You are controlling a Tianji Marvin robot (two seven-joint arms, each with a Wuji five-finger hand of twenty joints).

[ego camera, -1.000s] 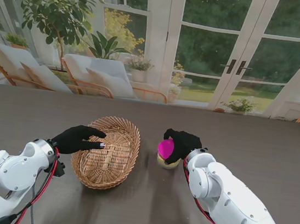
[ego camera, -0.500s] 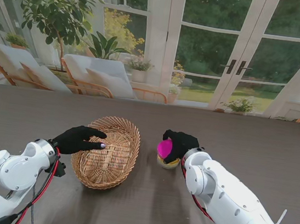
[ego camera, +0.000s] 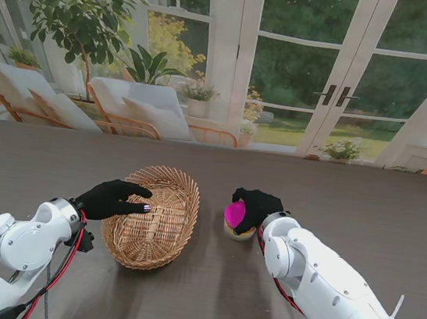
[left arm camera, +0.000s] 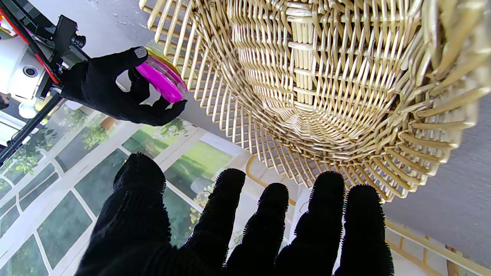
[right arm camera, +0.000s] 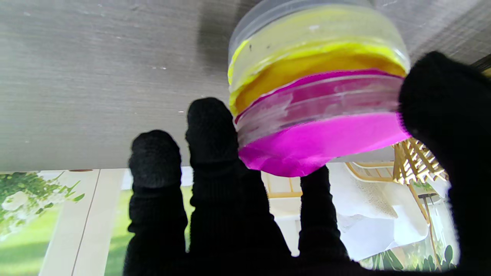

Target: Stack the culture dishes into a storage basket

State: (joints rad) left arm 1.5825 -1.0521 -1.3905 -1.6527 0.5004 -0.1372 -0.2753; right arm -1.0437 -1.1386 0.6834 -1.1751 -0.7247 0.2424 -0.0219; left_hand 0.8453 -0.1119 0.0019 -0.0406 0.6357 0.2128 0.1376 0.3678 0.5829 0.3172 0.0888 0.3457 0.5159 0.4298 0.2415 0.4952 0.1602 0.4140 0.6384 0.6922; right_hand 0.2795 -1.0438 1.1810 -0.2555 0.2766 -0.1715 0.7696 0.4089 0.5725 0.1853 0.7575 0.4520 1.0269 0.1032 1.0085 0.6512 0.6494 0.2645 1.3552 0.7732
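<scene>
Right hand (ego camera: 253,209) fingers grasp the pink dish (ego camera: 235,212), tilted atop the yellow dish (ego camera: 237,230) on the worktop (ego camera: 365,203), just right of the basket (ego camera: 152,216). Left hand (ego camera: 111,198), fingers spread, rests on the rim. Lift level, clear the rim.

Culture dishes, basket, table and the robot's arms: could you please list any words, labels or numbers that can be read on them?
None: no text is legible on the pink dish, the yellow dish, the basket or the arms.
</scene>
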